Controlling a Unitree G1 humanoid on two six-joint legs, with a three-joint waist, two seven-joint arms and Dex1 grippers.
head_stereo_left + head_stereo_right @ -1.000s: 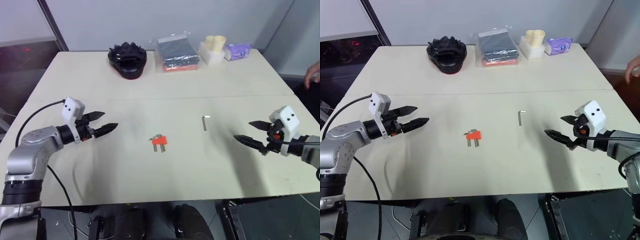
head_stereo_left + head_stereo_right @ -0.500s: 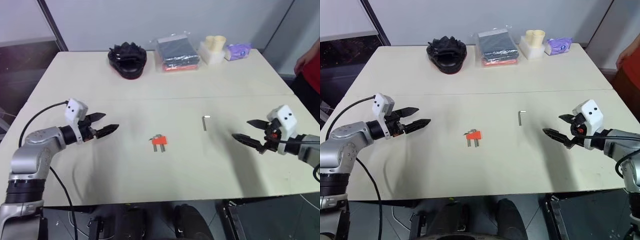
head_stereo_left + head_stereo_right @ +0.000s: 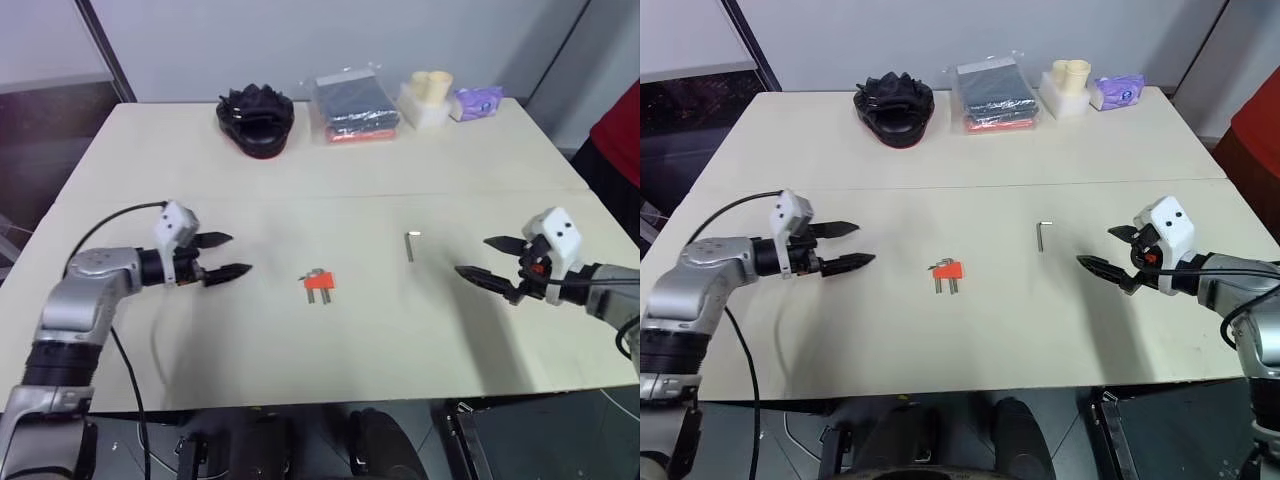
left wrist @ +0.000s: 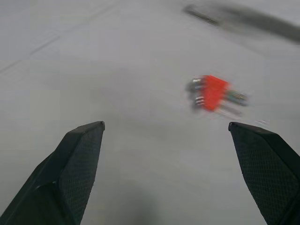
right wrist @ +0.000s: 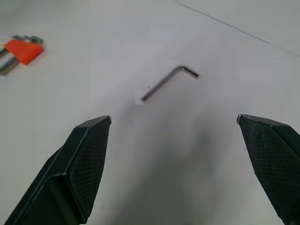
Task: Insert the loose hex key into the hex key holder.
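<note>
We inspect the pale surface (image 3: 480,160) from left to right. The left gripper (image 3: 228,255) hovers above the surface's left part, its two black fingers (image 4: 77,159) spread wide and holding nothing, pointing toward the middle. Just right of it, near the middle of the surface, lies the hex key holder (image 3: 320,282), a small red-orange block with short grey keys protruding from both ends; it is apart from both grippers. Further right and slightly farther from the robot lies the loose hex key (image 3: 410,245), flat on the surface, its short bent end at the far end. We note it is well apart from the holder and not inserted. The right gripper (image 3: 486,258) hovers near the surface's right edge, fingers (image 5: 84,164) likewise spread and empty, aimed toward the loose key. Along the far edge we record a black crumpled object (image 3: 255,117), a dark wrapped packet (image 3: 355,103), a cream-coloured container (image 3: 428,97) and a purple pack (image 3: 476,101).
</note>
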